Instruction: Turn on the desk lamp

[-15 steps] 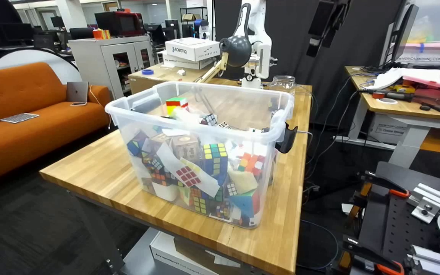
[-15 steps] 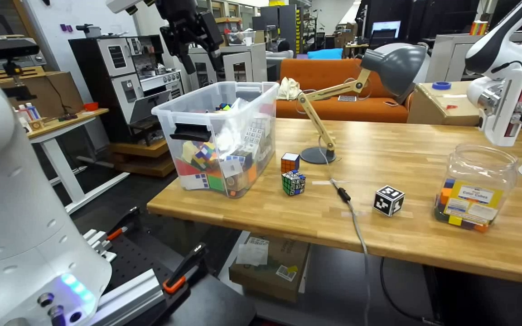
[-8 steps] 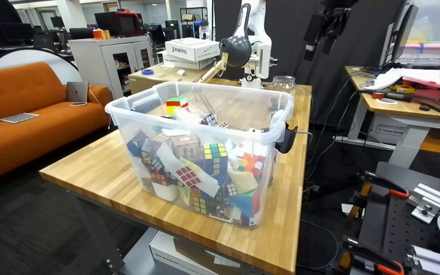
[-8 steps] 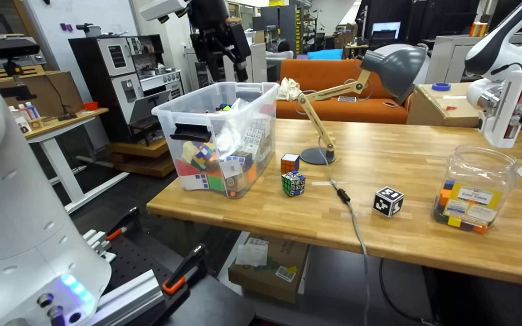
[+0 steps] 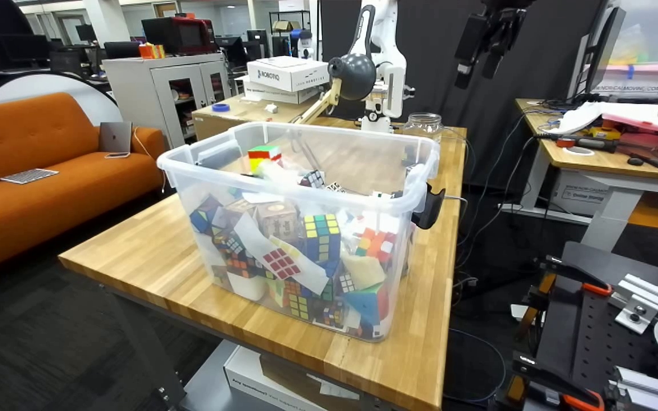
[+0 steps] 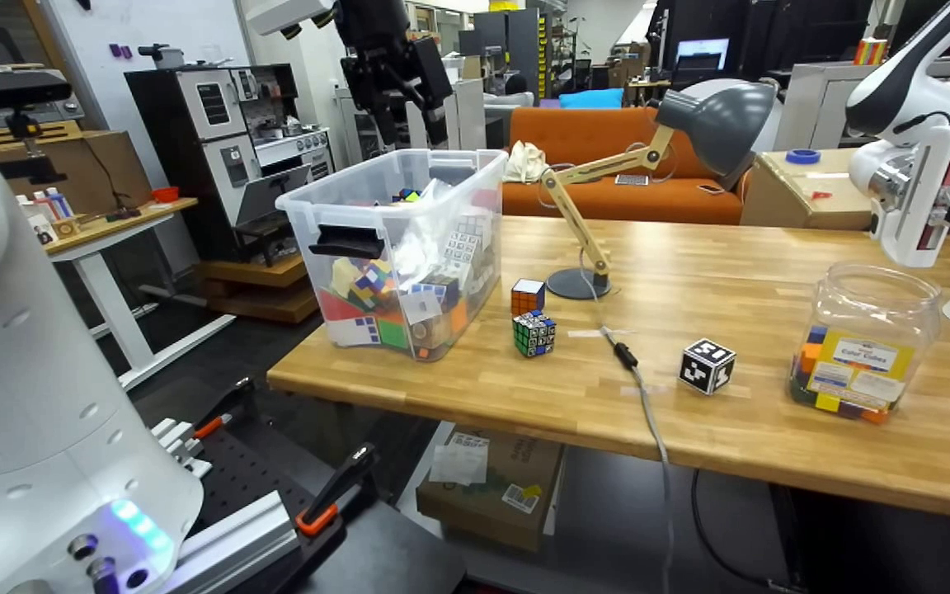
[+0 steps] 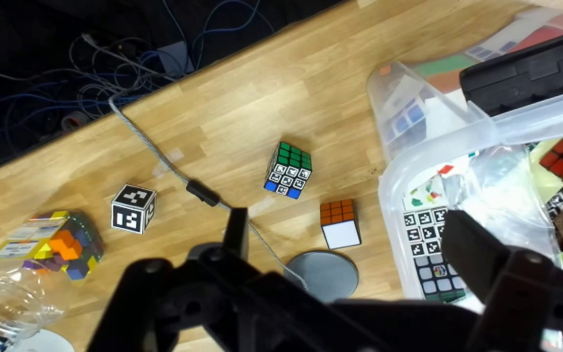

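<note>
The desk lamp has a grey head (image 6: 714, 124), a jointed wooden arm (image 6: 578, 219) and a round dark base (image 6: 576, 285) on the table. Its head also shows behind the bin in an exterior view (image 5: 354, 77); its bulb is hidden. Its cord has a black inline switch (image 6: 625, 355), left of centre in the wrist view (image 7: 203, 192). My gripper (image 6: 413, 124) hangs high above the table, over the far side of the bin in this view; it also shows in an exterior view (image 5: 477, 75). In the wrist view, the gripper (image 7: 347, 225) is open and empty, its fingers wide apart, apart from lamp and switch.
A clear bin (image 6: 392, 213) full of puzzle cubes stands beside the lamp. Two puzzle cubes (image 6: 528, 297) sit between bin and switch. A black-and-white marker cube (image 6: 707, 366) and a clear jar (image 6: 871, 355) stand right of the cord. Another robot arm (image 6: 924, 190) is beyond.
Over the first half second my gripper moved out over the table and a little lower. Since then it has shifted only slightly back. The lamp, cord and cubes have not moved.
</note>
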You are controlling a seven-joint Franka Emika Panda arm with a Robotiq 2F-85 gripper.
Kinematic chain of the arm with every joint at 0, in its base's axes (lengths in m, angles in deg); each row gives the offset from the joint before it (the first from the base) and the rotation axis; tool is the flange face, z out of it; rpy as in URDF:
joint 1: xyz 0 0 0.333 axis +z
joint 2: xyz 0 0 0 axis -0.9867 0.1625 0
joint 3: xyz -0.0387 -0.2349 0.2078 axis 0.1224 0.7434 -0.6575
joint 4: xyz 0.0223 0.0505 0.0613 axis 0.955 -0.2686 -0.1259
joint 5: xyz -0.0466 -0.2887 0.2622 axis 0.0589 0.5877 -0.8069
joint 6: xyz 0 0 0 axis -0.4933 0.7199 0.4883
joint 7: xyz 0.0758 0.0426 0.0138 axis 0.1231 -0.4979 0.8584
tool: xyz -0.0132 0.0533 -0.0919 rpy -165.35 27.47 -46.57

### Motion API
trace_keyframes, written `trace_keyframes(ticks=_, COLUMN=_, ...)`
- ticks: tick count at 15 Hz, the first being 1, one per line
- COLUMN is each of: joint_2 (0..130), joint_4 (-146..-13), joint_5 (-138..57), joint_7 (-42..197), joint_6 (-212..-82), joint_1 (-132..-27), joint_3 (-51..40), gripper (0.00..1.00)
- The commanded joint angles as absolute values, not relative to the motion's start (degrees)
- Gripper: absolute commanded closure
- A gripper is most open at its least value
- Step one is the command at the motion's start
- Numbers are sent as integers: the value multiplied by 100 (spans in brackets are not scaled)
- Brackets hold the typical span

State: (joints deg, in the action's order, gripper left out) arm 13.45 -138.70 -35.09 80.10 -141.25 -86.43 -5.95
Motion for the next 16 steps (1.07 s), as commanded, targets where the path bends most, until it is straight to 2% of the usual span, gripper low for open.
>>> trace_keyframes(ticks=1, joint_2=1376, joint_4=-13900, joint_5=-3347, joint_7=8259, joint_6=-14331, joint_1=-8687, joint_3=-624, gripper=0)
trace_keyframes(ticks=6, joint_2=2152, joint_4=-13474, joint_5=-2590, joint_7=8751, joint_6=-14785, joint_1=-8857, joint_3=-542, gripper=0)
trace_keyframes(ticks=10, joint_2=3259, joint_4=-12807, joint_5=-2740, joint_7=9068, joint_6=-15193, joint_1=-8800, joint_3=-242, gripper=0)
trace_keyframes(ticks=11, joint_2=2761, joint_4=-13203, joint_5=-2679, joint_7=8868, joint_6=-15098, joint_1=-8832, joint_3=-344, gripper=0)
trace_keyframes(ticks=16, joint_2=2829, joint_4=-13143, joint_5=-2679, joint_7=8872, joint_6=-15113, joint_1=-8828, joint_3=-351, gripper=0)
